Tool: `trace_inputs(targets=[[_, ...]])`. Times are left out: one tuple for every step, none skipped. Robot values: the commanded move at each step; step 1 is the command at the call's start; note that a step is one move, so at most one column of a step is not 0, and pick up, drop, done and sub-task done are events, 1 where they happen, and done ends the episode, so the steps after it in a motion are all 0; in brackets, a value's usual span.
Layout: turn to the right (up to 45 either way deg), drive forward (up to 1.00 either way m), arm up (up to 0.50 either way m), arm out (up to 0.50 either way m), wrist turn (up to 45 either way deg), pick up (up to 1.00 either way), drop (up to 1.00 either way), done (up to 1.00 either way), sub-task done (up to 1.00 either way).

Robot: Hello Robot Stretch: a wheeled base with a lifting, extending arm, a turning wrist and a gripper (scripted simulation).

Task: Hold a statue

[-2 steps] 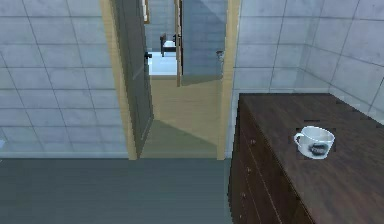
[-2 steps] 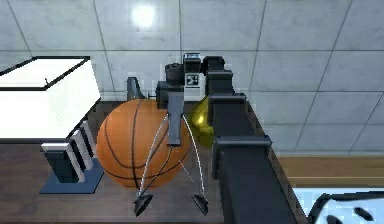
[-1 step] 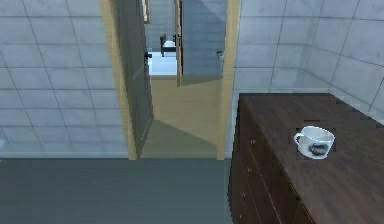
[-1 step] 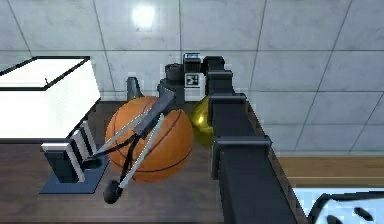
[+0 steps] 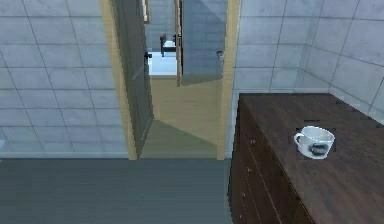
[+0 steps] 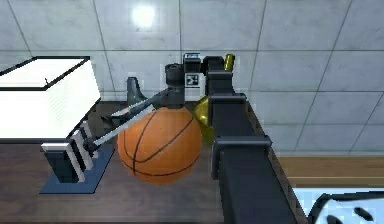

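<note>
Hovering by basketball, jaws; hold unclear.

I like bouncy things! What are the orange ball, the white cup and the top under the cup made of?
Orange ball: looks like matte rubber, with black seam lines like a basketball.
White cup: probably glazed ceramic, smooth, with a handle.
Cabinet top: seems dark brown wood, faintly streaked.

end effector near basketball | gold object behind arm | white box at left
</note>
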Motion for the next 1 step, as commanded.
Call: trace_inputs(targets=[[0.0, 0.0, 0.0, 0.0, 45.0, 0.0, 0.0, 0.0, 0.0]])
